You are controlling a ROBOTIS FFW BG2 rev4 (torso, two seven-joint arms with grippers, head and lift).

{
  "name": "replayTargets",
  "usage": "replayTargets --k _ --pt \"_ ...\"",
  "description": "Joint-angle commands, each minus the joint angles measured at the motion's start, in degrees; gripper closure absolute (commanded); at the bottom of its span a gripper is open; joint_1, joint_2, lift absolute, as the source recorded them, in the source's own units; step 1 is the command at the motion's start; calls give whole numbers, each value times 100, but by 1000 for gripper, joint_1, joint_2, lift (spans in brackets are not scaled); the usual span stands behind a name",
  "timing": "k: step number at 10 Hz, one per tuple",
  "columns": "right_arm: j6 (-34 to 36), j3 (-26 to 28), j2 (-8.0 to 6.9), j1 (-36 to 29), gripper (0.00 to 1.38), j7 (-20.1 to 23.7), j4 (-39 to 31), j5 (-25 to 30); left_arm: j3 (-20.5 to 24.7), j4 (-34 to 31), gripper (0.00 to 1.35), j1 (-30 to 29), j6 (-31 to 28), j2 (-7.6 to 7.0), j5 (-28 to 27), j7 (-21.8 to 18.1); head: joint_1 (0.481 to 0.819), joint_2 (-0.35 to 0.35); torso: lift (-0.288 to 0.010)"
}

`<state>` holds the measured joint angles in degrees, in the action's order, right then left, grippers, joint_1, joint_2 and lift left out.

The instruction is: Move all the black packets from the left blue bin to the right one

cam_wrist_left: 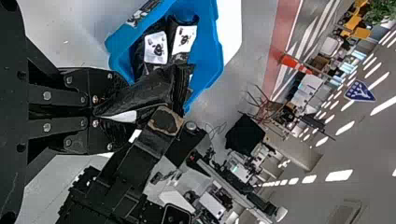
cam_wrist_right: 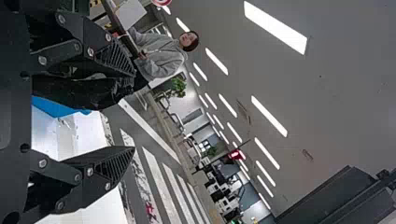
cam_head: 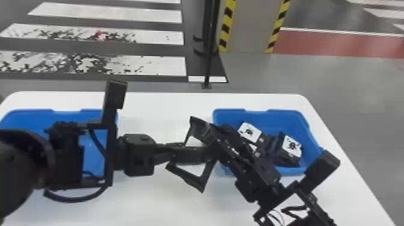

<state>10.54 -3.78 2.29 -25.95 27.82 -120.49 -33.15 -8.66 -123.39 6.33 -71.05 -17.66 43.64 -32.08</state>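
behind everything spreads the grey floor (cam_head: 360, 87), marked with broad white stripes and a red band, and on it, past the far edge of the table, stand a pillar (cam_head: 249, 27) edged in yellow and black and a thin black pole (cam_head: 209, 60). the white table (cam_head: 168, 207) carries two bins set well apart. the left arm (cam_head: 138, 154) comes in from the left edge and crosses over the left blue bin (cam_head: 27, 115), hiding much of its inside; the right arm (cam_head: 258, 177) comes in from the lower right and passes over the near left part of the right blue bin (cam_head: 279, 113). the two grippers meet between the bins, close to the right one. the left gripper (cam_head: 180, 153) has its fingers drawn together, clamped on a black packet (cam_wrist_left: 144, 93), which sticks out past the fingertips. the right gripper (cam_head: 221, 133) has its fingers spread wide, and in its wrist view a black packet lies in the space between them, right by one finger and well away from the other. inside the right blue bin lie at least two more black packets (cam_head: 288, 160), side by side, their white labels (cam_head: 250, 132) facing up. off in the room, in the left wrist view, is an orange cone (cam_wrist_left: 294, 63).
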Motion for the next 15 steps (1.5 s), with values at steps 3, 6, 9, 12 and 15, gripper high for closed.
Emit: replayTargets --k 3,6,9,12,15 --pt "-84 -22 0 -6 1279 48 32 -45 78 0 1197 -28 18 17 -11 8 695 -121 -185" --pt "-112 58 35 36 1279 57 18 -33 318 0 298 -337 116 70 126 132 695 -112 -185" --pt "-112 286 70 317 1279 66 229 1 672 -267 159 -759 271 123 149 149 695 -111 -185" --pt "-183 926 114 894 1279 48 890 184 1186 -886 159 -1448 313 211 138 149 695 -133 -185" --pt "-225 1474 229 1667 1279 -57 2142 412 1540 -1266 159 -1940 313 255 149 149 695 -202 -185"
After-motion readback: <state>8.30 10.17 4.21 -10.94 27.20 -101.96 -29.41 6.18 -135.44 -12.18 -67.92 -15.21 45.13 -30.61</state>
